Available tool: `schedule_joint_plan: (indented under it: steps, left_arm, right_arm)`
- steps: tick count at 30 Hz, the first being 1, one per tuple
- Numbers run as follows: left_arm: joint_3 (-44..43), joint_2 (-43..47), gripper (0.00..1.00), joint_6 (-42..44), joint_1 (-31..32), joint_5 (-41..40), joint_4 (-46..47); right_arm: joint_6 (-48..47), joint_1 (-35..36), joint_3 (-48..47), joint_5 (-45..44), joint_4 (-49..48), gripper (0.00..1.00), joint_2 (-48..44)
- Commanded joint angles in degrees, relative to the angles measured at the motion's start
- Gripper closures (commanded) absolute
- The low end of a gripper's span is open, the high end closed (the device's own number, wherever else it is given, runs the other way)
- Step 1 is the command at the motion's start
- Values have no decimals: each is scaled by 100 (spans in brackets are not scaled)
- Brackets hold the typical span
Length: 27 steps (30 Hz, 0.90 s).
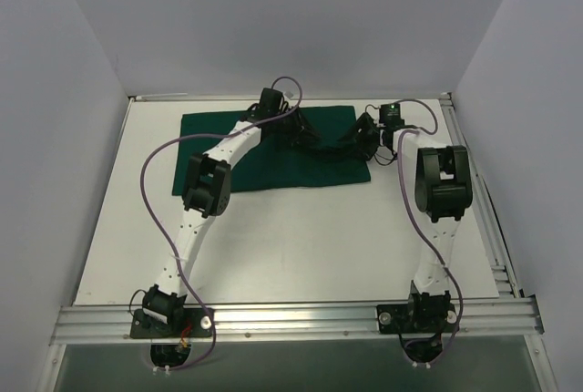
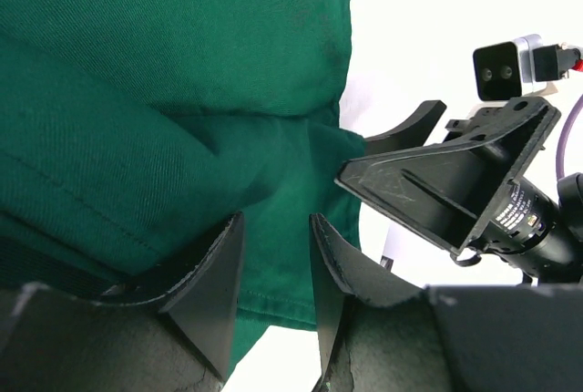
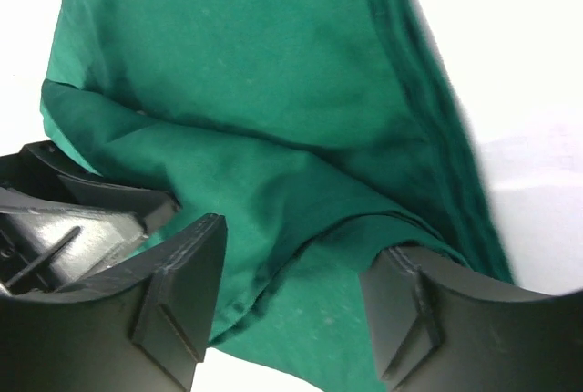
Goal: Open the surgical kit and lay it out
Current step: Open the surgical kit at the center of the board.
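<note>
The surgical kit shows only as a dark green cloth wrap [image 1: 219, 150] spread on the far middle of the table; the tray, forceps and tweezers are hidden. Both grippers sit low over its right half, close together. My left gripper [image 1: 299, 132] [image 2: 278, 237] has its fingers a narrow gap apart, and a flat hemmed edge of the cloth [image 2: 273, 182] lies in that gap. My right gripper [image 1: 352, 141] [image 3: 296, 292] stands wide open astride a raised fold of the cloth [image 3: 301, 191]. In the left wrist view the right gripper's finger [image 2: 414, 123] touches the cloth's corner.
The white table [image 1: 301, 246] is bounded by an aluminium rail [image 1: 291, 319] in front and another rail [image 1: 492, 219] at the right. Grey walls stand on three sides. Purple cables [image 1: 150, 169] loop from both arms.
</note>
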State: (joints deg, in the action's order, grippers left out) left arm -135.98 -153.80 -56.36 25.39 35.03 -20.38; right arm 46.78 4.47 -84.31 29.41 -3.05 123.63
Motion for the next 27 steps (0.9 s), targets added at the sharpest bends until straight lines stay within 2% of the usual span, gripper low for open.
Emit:
schedule_joint_plan:
  steps: [1, 12, 13, 15, 17, 18, 27]
  left_arm:
    - [-78, 236, 57, 99, -16, 39, 52]
    - [133, 754, 55, 204, -60, 4, 262]
    - [194, 833, 55, 239, -78, -22, 280]
    - [404, 1114, 53, 301, -113, -83, 368]
    - [493, 1359, 53, 423, -165, -119, 360]
    - [546, 1431, 52, 493, -192, -154, 229]
    - [985, 1958, 52, 951, -403, -84, -256]
  right_arm:
    - [304, 151, -270, 91, -301, 45, 82]
    - [665, 239, -165, 346, -468, 63, -32]
    - [700, 230, -130, 407, -503, 65, -76]
    - [841, 212, -68, 460, -600, 76, -111]
    - [894, 212, -15, 539, -670, 79, -155]
    - [894, 212, -32, 557, -601, 84, -155]
    - [894, 151, -173, 706, -267, 92, -261]
